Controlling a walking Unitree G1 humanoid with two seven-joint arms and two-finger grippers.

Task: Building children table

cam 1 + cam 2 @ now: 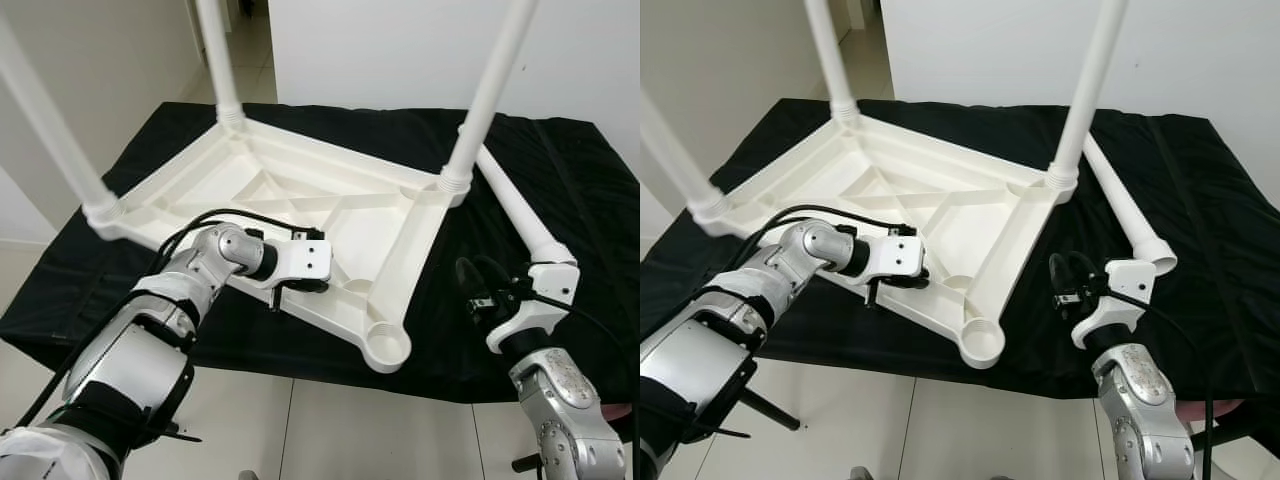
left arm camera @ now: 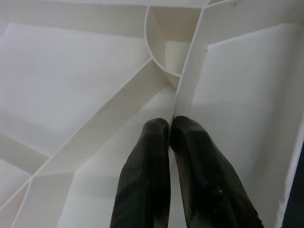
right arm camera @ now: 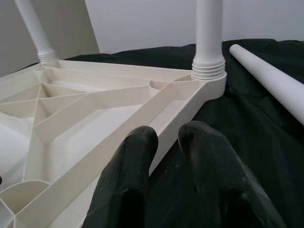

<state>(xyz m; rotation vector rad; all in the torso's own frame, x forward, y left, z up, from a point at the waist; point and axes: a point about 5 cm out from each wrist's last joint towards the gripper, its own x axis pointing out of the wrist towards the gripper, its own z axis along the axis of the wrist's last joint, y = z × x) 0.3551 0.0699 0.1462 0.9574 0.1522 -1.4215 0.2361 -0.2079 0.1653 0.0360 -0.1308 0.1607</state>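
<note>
The white tabletop (image 1: 300,200) lies upside down on the black cloth (image 1: 560,180) with three legs screwed in. The left gripper (image 1: 300,287) pinches a rib by its near edge. The right gripper (image 1: 1072,285), fingers slightly parted, hovers off the near right corner, the loose leg (image 1: 515,205) beside it.

1. The support is a table under a black cloth (image 1: 560,190); the cloth covers the whole top and hangs over the front edge, w/ pale floor tiles (image 1: 330,430) below.
2. On the cloth lies a white plastic tabletop (image 1: 300,200), upside down, ribs facing up.
3. A loose white leg (image 1: 515,205) lies flat on the cloth, just beside the tabletop's right corner, at an angle to it.
</note>
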